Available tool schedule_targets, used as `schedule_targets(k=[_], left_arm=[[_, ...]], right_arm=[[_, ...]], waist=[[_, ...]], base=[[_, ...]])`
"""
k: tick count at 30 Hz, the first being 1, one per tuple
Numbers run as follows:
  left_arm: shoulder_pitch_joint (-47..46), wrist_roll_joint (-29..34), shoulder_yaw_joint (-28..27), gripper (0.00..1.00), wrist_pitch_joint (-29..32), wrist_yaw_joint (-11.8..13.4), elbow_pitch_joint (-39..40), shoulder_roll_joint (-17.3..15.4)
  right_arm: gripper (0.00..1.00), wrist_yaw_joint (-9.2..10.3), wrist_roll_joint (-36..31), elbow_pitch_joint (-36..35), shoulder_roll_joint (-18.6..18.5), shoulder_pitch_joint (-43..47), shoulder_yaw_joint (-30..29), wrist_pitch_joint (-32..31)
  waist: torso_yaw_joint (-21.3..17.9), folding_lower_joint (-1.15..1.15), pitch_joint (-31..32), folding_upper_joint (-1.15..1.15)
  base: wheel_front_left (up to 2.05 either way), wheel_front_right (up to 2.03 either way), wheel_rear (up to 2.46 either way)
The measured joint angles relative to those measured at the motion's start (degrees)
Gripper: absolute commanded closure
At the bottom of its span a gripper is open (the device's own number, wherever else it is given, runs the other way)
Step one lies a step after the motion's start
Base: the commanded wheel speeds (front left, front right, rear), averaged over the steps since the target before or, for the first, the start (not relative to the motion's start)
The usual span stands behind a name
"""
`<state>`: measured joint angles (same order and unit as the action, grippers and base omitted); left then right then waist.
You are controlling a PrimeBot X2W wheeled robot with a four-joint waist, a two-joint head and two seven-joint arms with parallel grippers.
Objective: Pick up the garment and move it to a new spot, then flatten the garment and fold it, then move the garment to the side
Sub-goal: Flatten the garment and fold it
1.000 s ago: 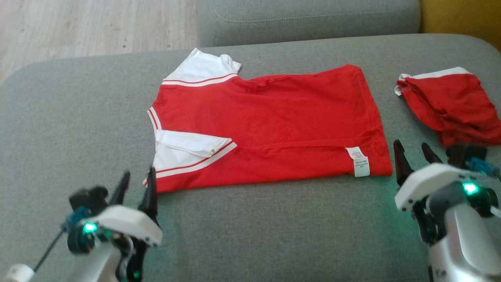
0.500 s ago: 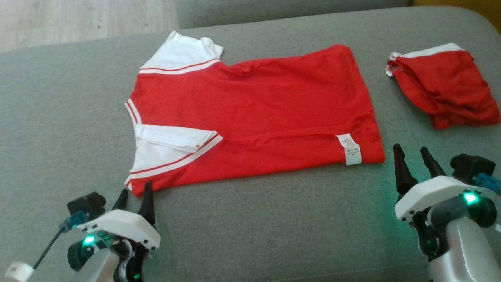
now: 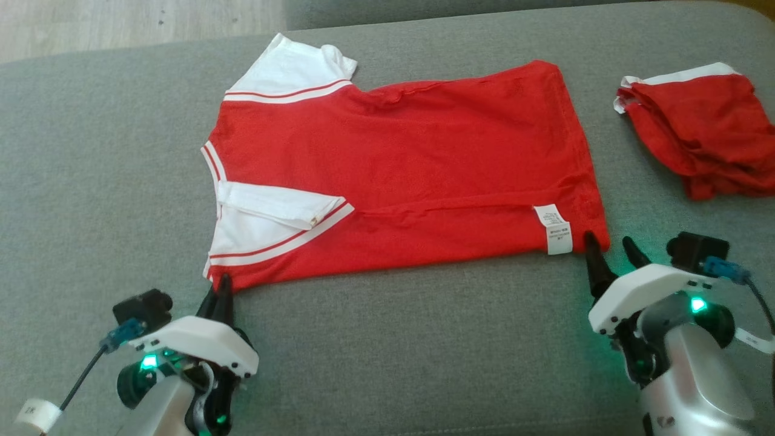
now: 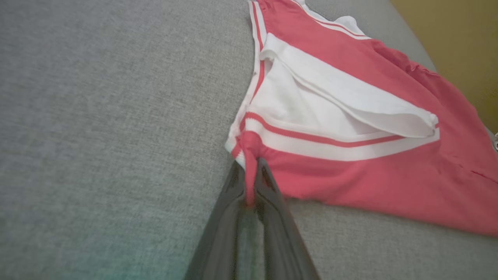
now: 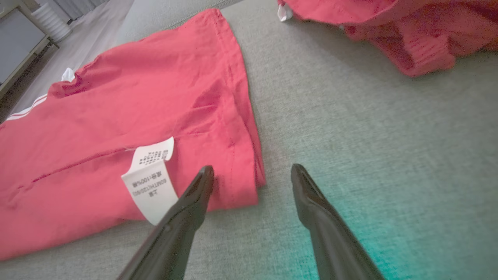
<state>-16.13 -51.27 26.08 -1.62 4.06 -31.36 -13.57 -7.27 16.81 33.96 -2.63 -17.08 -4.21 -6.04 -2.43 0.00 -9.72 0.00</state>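
Near field, head view. My left gripper (image 3: pixel 221 286) is at 7 o'clock, its two dark tapered fingers pressed together. In the left wrist view (image 4: pixel 249 166) they are clenched on a thin pinch of red knit at the near shoulder corner of the garment (image 4: pixel 350 179), and the cloth is drawn into a narrow ridge between them. My right gripper (image 3: pixel 607 243) is at 5 o'clock, jaws spread, grasping nothing. In the right wrist view (image 5: pixel 252 169) one pointed finger lies over the stitched hem corner beside the care label (image 5: pixel 149 181), a white printed rectangle. The other finger is over bare cushion. I cannot tell whether the tips touch the cloth.

Mid field. The garment is a red shirt of fine matte knit. It lies flat at 12 o'clock on the grey sofa cushion (image 3: pixel 393 351), which has a coarse woven texture. The outline is roughly rectangular, with the hem towards 3 o'clock and the neck towards 9 o'clock. A white sleeve panel (image 3: pixel 254 233) with red stripes is folded over the body.

Far field. A second red garment (image 3: pixel 702 133), rumpled and white-trimmed, lies at 2 o'clock, well apart from the first. Pale wooden floor (image 3: pixel 121 24) shows at 11 o'clock.
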Motion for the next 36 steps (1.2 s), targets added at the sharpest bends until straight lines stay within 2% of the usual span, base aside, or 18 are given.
schedule_targets(k=[3, 5, 6, 10, 19, 25, 31, 36], left_arm=[[0.0, 0.0, 0.1, 1.0, -0.5, -0.1, -0.2, 0.3], [0.0, 0.0, 0.3, 1.0, -0.6, -0.6, -0.3, 0.5], [0.0, 0.0, 0.4, 1.0, -1.0, -0.6, -0.3, 0.6], [0.0, 0.0, 0.7, 1.0, -2.0, -1.1, 0.0, 0.8], [0.0, 0.8, 0.7, 1.0, -3.0, -1.0, 5.9, -0.6], [2.3, 0.9, 0.7, 1.0, -0.6, 1.1, 16.3, -3.9], [12.1, 0.9, 3.0, 1.0, 3.9, 3.7, 24.2, -6.7], [18.6, 0.3, 3.2, 1.0, 3.5, 6.1, 26.3, -7.2]], right_arm=[[0.0, 0.0, -0.2, 3.7, 0.0, -1.5, 0.6, 0.0], [0.37, 0.0, -0.2, 5.5, 0.0, -2.2, 1.1, 0.0], [0.58, 0.0, -0.2, 6.2, -0.1, -2.6, 1.1, 0.4], [1.0, 0.0, 1.1, 8.4, -0.1, -3.9, 1.8, 1.3], [1.0, 0.0, 3.5, 9.6, -0.1, -6.7, 0.1, 1.5], [1.0, 0.0, 4.6, 4.5, -0.1, -6.1, -2.8, -4.0], [1.0, 0.0, 4.2, -4.0, 0.0, 4.0, -3.3, -10.0], [1.0, 0.0, 5.9, -10.0, 0.1, 13.0, -3.8, -11.1]], waist=[[0.4, 0.0, 0.0, 0.0], [0.6, 0.0, 0.2, 0.0], [0.8, 0.0, 0.3, 0.0], [1.0, 0.0, 1.3, 0.0], [1.1, 0.0, 5.1, 0.0], [1.4, -0.01, 8.1, 0.0], [1.7, -0.01, 8.7, 0.0], [1.5, -0.01, 8.0, 0.0]], base=[[0.0, 0.0, 0.0], [0.0, 0.0, 0.0], [0.0, 0.0, 0.0], [0.0, 0.0, 0.0], [0.0, 0.0, 0.0], [0.0, 0.0, 0.0], [0.0, 0.0, 0.0], [0.0, 0.0, 0.0]])
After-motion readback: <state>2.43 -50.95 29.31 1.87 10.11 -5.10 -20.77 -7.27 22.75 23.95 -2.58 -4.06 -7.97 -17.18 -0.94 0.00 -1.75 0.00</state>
